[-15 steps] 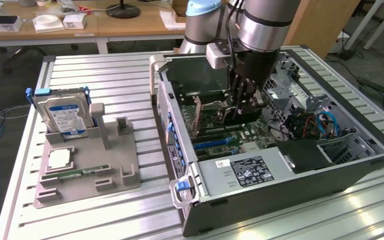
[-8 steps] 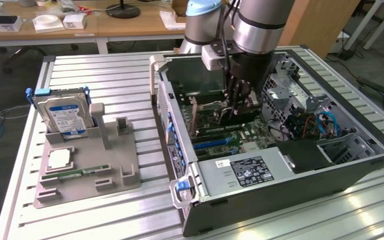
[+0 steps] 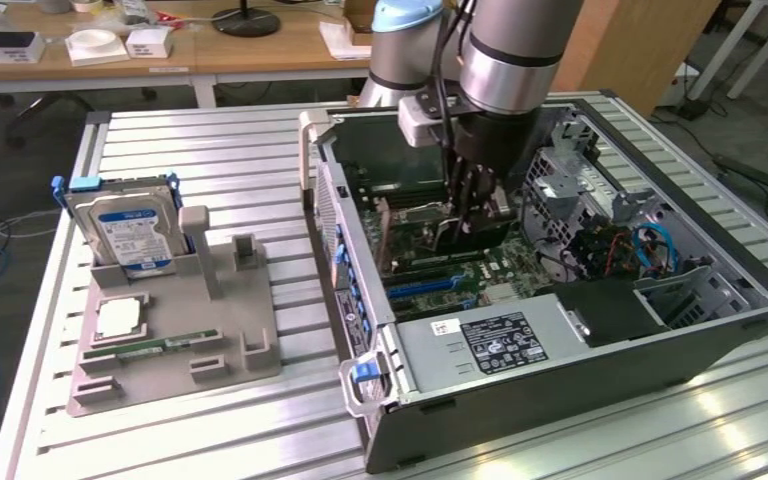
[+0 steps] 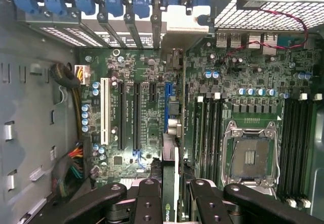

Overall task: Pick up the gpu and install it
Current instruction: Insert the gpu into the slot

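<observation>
A: What's the big picture?

B: A slatted metal counter (image 3: 197, 150) carries an open computer case (image 3: 704, 330). On the exterior view's left sits a grey fixture (image 3: 224, 330) with a hard drive (image 3: 124, 232) standing in it.

A: And the arm?

B: It reaches down into the case over the motherboard (image 4: 147, 107).

A: The tool?

B: The tool (image 4: 172, 193) is clenched on the gpu (image 4: 171, 173), fingers (image 4: 147, 198) on either side. The card stands on edge, just beside the blue slot (image 4: 166, 107).
</observation>
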